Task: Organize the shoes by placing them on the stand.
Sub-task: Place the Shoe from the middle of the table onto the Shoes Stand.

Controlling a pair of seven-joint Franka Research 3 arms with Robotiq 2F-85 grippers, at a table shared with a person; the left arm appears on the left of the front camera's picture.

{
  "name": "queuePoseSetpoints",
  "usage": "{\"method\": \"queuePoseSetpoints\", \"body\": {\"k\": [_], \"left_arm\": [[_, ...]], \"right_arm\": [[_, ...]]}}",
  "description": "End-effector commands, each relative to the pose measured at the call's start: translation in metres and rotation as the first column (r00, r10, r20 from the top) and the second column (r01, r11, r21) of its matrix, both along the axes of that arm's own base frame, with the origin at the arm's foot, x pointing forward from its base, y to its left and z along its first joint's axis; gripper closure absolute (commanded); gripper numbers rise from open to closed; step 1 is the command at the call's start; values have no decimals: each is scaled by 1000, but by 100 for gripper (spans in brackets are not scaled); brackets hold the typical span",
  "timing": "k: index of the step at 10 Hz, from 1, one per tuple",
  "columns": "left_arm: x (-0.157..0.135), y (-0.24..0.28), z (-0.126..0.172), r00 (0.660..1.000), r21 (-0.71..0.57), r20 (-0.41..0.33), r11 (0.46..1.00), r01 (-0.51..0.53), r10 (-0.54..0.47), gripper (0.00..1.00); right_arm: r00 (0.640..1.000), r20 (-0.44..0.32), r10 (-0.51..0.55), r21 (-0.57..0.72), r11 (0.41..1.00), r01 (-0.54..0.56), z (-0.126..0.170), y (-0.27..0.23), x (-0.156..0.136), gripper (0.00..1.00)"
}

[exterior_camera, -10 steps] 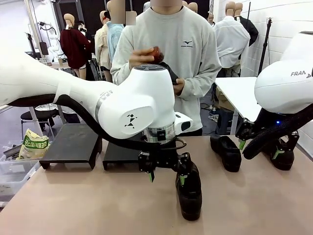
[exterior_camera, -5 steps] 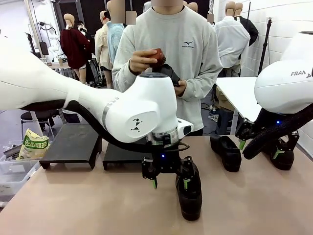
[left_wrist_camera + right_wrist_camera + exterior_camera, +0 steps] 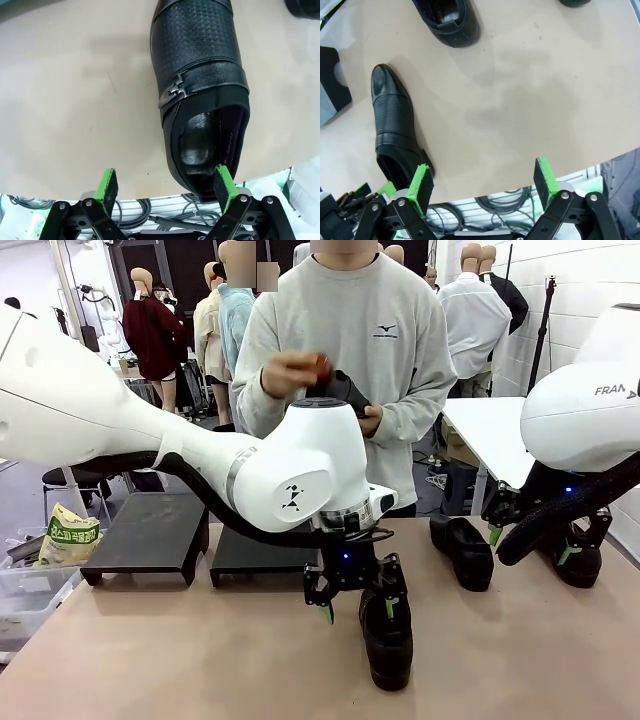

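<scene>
A black shoe [image 3: 388,640] with a buckle strap lies on the tan table, toe away from me. My left gripper [image 3: 358,608] hovers open just above its heel. In the left wrist view the shoe [image 3: 200,75] has its heel opening against the right green finger [image 3: 225,182], while the left finger [image 3: 107,185] stands over bare table. Two more black shoes [image 3: 463,551] [image 3: 582,562] sit at the right, with my right gripper [image 3: 530,545] open and empty above the table between them. The black stand [image 3: 150,535] and a second low stand [image 3: 255,552] are at the left.
A person stands at the far edge holding another black shoe [image 3: 345,390] and a reddish object [image 3: 320,365]. A clear bin with a snack bag [image 3: 70,535] sits at the far left. In the right wrist view, bare table [image 3: 530,100] lies ahead of my right fingers.
My left arm has shifted right and down, bringing the open gripper closer over the near shoe's heel. The person's hand has moved on the held shoe. The right arm is still.
</scene>
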State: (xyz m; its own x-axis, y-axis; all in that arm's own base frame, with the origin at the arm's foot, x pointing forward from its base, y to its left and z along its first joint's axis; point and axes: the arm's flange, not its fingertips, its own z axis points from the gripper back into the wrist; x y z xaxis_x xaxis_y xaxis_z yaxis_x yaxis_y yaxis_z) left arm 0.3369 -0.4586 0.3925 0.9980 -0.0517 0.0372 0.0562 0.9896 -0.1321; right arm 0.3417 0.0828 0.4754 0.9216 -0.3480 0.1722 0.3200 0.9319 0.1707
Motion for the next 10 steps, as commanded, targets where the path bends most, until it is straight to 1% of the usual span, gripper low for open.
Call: {"method": "queuePoseSetpoints", "body": {"k": [1,2,3,4,5,6,7,8,9,10], "left_arm": [[-3,-2,-1,1000,4,-5,1000,8,-8,0],[0,0,0,1000,0,0,1000,0,0,0],[6,0,-5,999,-4,-30,1000,-19,18,0],[10,-3,-14,999,-17,-26,1000,-25,24,0],[17,-6,-26,999,9,-3,999,-38,38,0],[19,-10,-38,999,14,-28,999,-29,29,0],[18,-12,-42,999,9,-48,1000,-15,15,0],[17,-15,-44,999,26,-43,1000,0,1,0],[16,-16,-45,1000,26,-28,1000,9,-8,12],[15,-17,-46,999,26,-31,1000,16,-15,30]], "right_arm": [[1000,-4,5,3,1000,-5,0,0,0,0],[1000,-4,5,3,1000,-5,0,0,0,0],[1000,-4,5,3,1000,-5,0,0,0,0],[1000,-4,5,3,1000,-5,0,0,0,0],[1000,-4,5,3,1000,-5,0,0,0,0],[1000,-4,5,3,1000,-5,0,0,0,0],[1000,-4,5,3,1000,-5,0,0,0,0],[1000,-4,5,3,1000,-5,0,0,0,0],[1000,-4,5,3,1000,-5,0,0,0,0],[1000,-4,5,3,1000,-5,0,0,0,0]]}}
